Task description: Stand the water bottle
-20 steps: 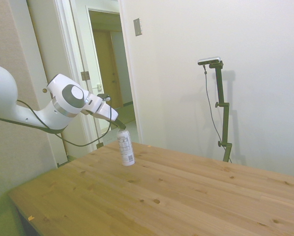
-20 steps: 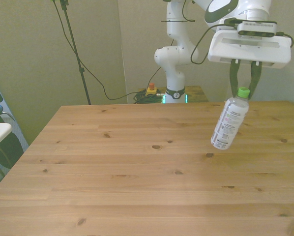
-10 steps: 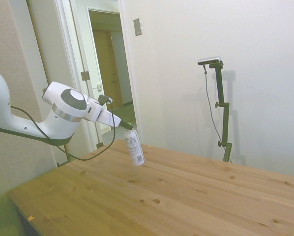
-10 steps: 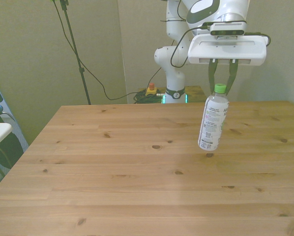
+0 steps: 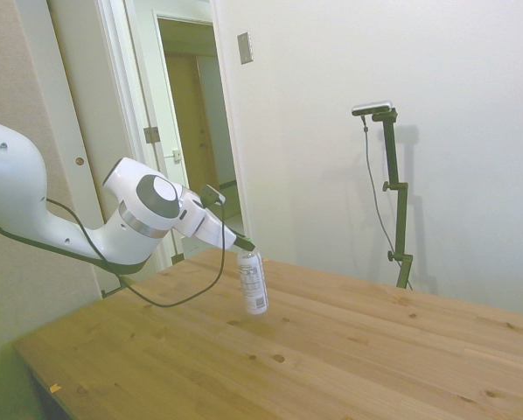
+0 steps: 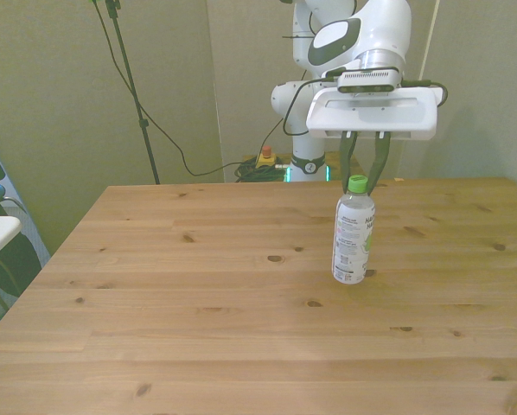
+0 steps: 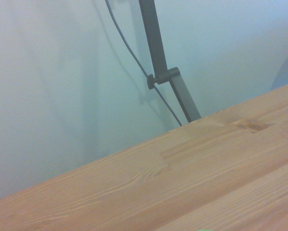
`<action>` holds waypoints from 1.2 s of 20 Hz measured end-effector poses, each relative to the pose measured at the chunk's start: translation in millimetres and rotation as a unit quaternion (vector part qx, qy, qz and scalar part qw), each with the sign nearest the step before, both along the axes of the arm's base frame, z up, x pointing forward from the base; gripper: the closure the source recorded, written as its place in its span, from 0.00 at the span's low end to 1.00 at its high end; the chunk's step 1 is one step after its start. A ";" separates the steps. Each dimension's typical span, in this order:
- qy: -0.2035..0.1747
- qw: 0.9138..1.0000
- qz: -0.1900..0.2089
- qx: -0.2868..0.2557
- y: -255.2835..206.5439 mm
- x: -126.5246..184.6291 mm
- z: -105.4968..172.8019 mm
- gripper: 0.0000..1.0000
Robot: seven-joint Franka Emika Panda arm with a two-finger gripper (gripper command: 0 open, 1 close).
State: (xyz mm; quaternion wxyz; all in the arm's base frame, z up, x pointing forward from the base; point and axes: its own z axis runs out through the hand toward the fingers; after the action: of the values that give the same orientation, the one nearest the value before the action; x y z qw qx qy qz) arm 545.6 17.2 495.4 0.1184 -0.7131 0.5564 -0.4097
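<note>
The water bottle, clear plastic with a green cap and a white printed label, hangs nearly upright with its base at or just above the wooden table, right of the middle in the front view. My gripper is shut on the bottle's cap and neck from above. From the side the bottle hangs below the gripper, near the table's far-left part. In the wrist view table boards, a wall, a dark stand and a cable show; the bottle is out of it.
The table's edge runs close to the arm in the side view. An open doorway lies behind the arm. Cables and a stand rise behind the table at the front view's left.
The gripper has carried the bottle toward the front view's left and lower. The bottle swung from a clear tilt to nearly upright, its base now a little above the table surface.
</note>
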 end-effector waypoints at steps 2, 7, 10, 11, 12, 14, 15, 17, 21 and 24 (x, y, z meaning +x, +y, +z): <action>0.003 1.000 -0.003 0.000 -0.7 2.4 -5.2 1.00; 0.006 1.000 -0.010 -0.005 -3.2 9.7 -19.1 1.00; 0.009 1.000 -0.013 -0.005 -3.0 13.8 -26.8 1.00; 0.011 1.000 -0.013 -0.005 -2.8 14.6 -29.1 0.00; 0.011 1.000 -0.013 -0.004 -2.2 15.2 -29.1 0.00; 0.011 1.000 -0.012 -0.004 -0.9 15.3 -29.4 0.00; 0.011 1.000 -0.011 -0.004 -0.1 15.2 -29.4 0.00; 0.011 1.000 -0.009 -0.004 1.4 15.2 -29.4 0.00; 0.012 1.000 -0.007 -0.005 3.4 15.0 -29.7 0.00; 0.015 1.000 -0.008 -0.004 3.3 13.9 -32.7 0.00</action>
State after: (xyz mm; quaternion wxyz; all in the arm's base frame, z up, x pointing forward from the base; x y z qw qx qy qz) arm 559.6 20.5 462.7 0.1043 -0.7153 0.5622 -0.4018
